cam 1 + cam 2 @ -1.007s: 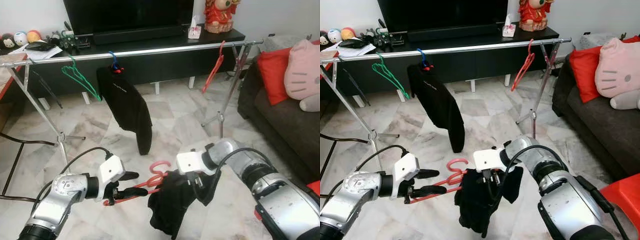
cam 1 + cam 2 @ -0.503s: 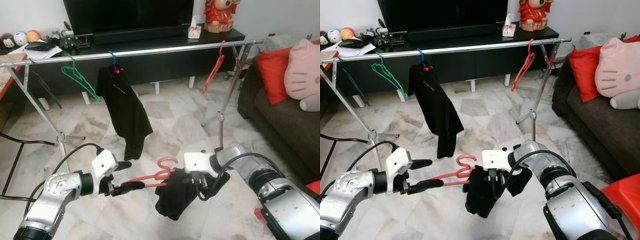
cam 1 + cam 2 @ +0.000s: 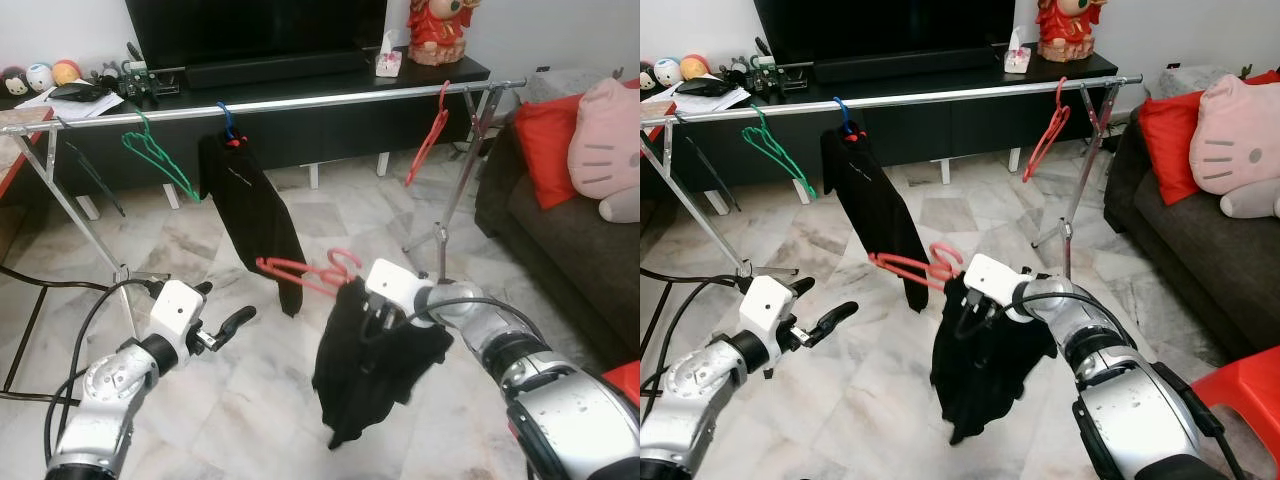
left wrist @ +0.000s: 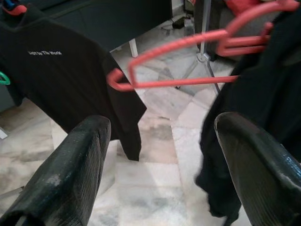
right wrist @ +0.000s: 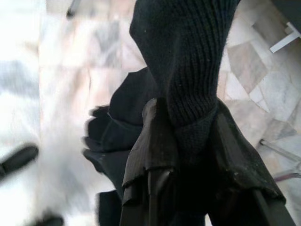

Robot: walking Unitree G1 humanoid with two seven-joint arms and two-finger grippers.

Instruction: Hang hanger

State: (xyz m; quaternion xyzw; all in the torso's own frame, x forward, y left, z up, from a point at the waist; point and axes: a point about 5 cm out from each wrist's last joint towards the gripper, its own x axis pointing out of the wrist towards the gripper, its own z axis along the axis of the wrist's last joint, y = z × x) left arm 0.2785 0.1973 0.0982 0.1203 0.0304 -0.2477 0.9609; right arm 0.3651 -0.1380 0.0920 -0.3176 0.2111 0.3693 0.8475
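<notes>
My right gripper (image 3: 372,318) is shut on the collar of a black knitted garment (image 3: 365,370), which hangs from it above the floor. A pink-red hanger (image 3: 305,272) sticks out of the garment's top toward the left, hook up. In the right wrist view the fingers (image 5: 155,141) pinch the ribbed black fabric (image 5: 188,70). My left gripper (image 3: 222,305) is open and holds nothing, low at the left, apart from the hanger. In the left wrist view the hanger (image 4: 188,61) lies beyond its spread fingers (image 4: 70,165). The silver rail (image 3: 300,100) runs across behind.
On the rail hang a green hanger (image 3: 160,155), a black T-shirt (image 3: 250,215) on a blue hanger, and a red hanger (image 3: 430,135). The rack's legs (image 3: 440,240) stand on the marble floor. A dark sofa (image 3: 570,250) with cushions is at the right, a TV cabinet (image 3: 330,130) behind.
My left gripper let go of the hanger and drew back left. My right gripper carried the garment with the hanger toward the rail.
</notes>
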